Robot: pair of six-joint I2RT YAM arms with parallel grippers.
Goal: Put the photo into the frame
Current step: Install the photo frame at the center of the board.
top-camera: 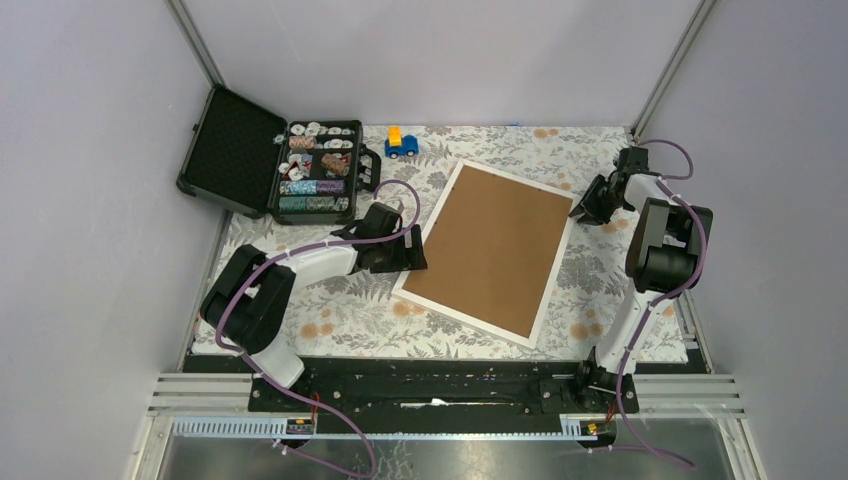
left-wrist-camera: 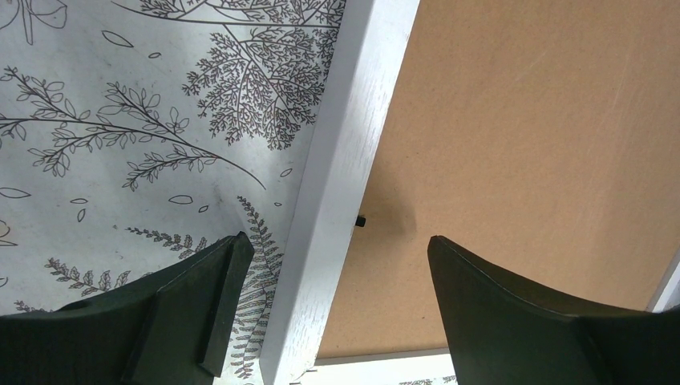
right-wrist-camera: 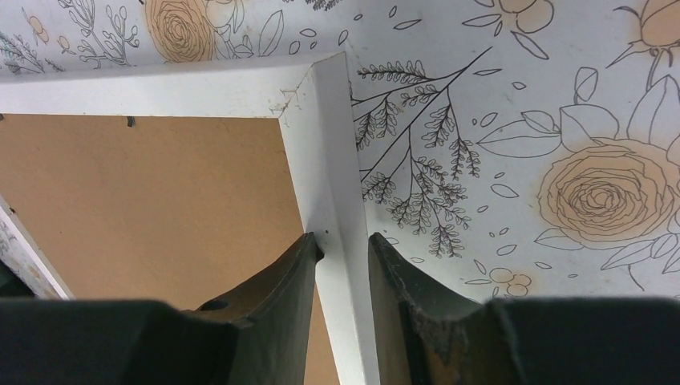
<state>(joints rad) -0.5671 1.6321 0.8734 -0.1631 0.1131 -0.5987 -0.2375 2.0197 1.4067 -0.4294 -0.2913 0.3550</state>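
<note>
The top external camera looks steeply down from above and behind the arm bases [top-camera: 430, 385], far enough off to take in the whole floral-printed worktop [top-camera: 360, 320] and the white rectangular picture frame with a brown back [top-camera: 490, 245]. The left wrist camera looks down past the dark left pincer [left-wrist-camera: 337, 241], very close over the frame's left rail; the right wrist camera, equally close behind the right pincer [right-wrist-camera: 343, 237], faces its far right corner. All three share frame and worktop.
</note>
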